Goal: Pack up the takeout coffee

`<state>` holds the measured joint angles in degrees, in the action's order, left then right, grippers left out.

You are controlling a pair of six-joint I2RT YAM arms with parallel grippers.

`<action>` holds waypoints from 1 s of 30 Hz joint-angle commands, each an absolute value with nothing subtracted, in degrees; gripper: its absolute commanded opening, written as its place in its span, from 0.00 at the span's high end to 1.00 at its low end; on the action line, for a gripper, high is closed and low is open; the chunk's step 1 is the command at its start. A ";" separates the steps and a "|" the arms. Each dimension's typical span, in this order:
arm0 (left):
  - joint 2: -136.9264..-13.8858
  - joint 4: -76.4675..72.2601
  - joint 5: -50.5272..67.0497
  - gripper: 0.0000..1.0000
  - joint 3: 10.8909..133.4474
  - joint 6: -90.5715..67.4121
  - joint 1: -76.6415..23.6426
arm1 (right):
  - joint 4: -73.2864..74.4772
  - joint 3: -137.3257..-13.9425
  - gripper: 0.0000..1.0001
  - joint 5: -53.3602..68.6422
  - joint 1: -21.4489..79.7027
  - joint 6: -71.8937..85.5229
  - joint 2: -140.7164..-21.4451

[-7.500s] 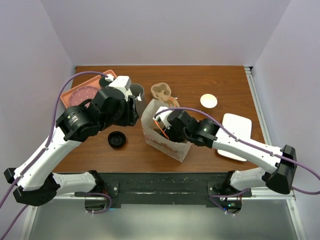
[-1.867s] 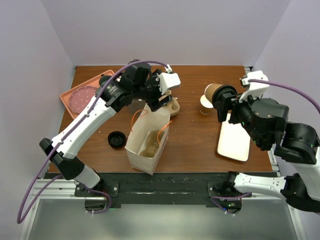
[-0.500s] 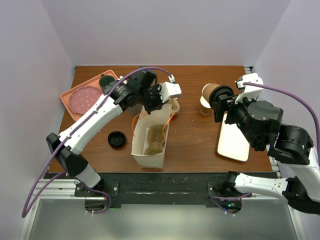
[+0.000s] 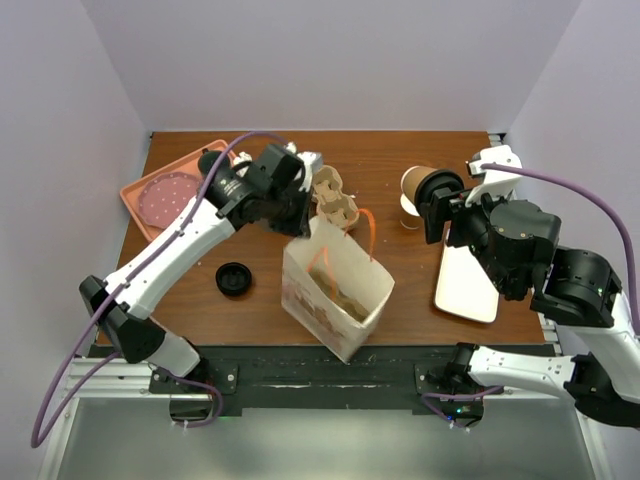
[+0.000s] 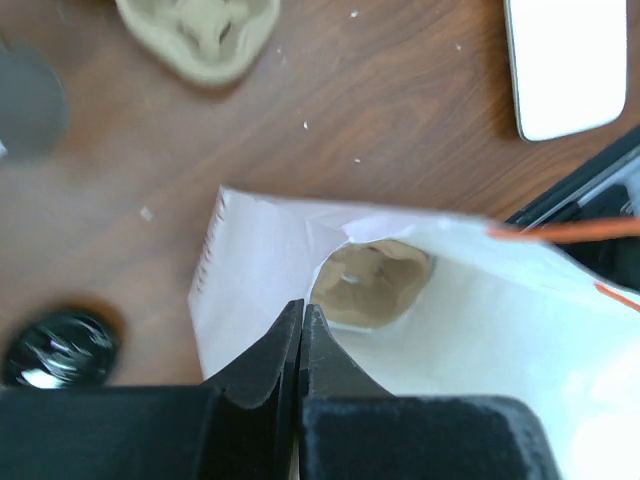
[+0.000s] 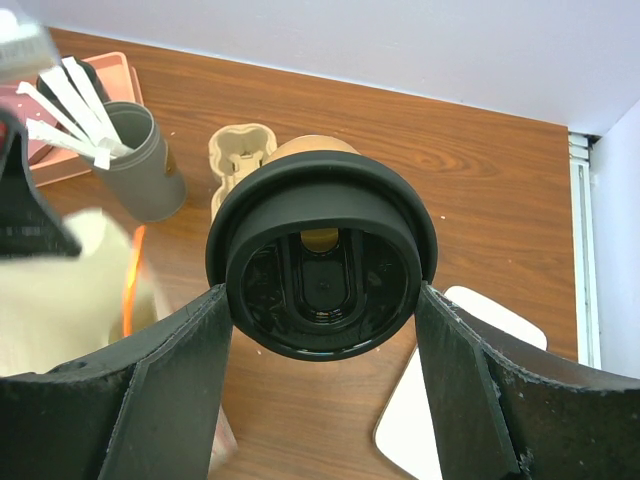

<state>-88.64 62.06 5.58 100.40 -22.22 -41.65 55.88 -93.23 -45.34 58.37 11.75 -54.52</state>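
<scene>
The takeout coffee (image 4: 418, 185), a tan cup with a black lid (image 6: 322, 270), lies sideways in the air over the right of the table. My right gripper (image 4: 437, 205) (image 6: 322, 295) holds it, one finger on each side of the lid. A white paper bag (image 4: 335, 290) with orange handles leans near the table's middle, and a cardboard cup carrier (image 5: 370, 285) sits inside it. My left gripper (image 4: 300, 218) (image 5: 302, 305) is shut, pinching the bag's (image 5: 260, 260) rim at its back left corner.
A second cup carrier (image 4: 335, 197) (image 6: 240, 155) lies behind the bag. A grey tumbler (image 6: 140, 170) with white utensils stands at the left. A pink tray (image 4: 165, 195), a loose black lid (image 4: 232, 278), a white plate (image 4: 465, 280) and a white disc (image 4: 408, 207) are on the table.
The left gripper has moved down and to the right, and the bag has swung and tipped so it now leans toward the right front. The right arm with the cup has risen well up.
</scene>
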 commanded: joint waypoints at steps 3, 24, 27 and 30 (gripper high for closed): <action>-75.43 58.71 0.18 1.00 87.81 -50.08 -41.40 | 52.56 -93.16 0.85 -44.30 58.18 11.69 -55.90; -64.86 54.22 -10.88 0.35 82.43 -44.66 -41.48 | 58.09 -101.59 0.85 -39.73 58.18 11.78 -61.96; -67.32 58.35 -15.02 0.33 87.09 -38.51 -41.48 | 58.18 -104.23 0.84 -32.39 58.18 7.50 -62.66; -70.56 61.26 -17.05 0.32 90.43 -33.94 -41.48 | 59.76 -107.57 0.85 -27.09 58.27 4.76 -62.93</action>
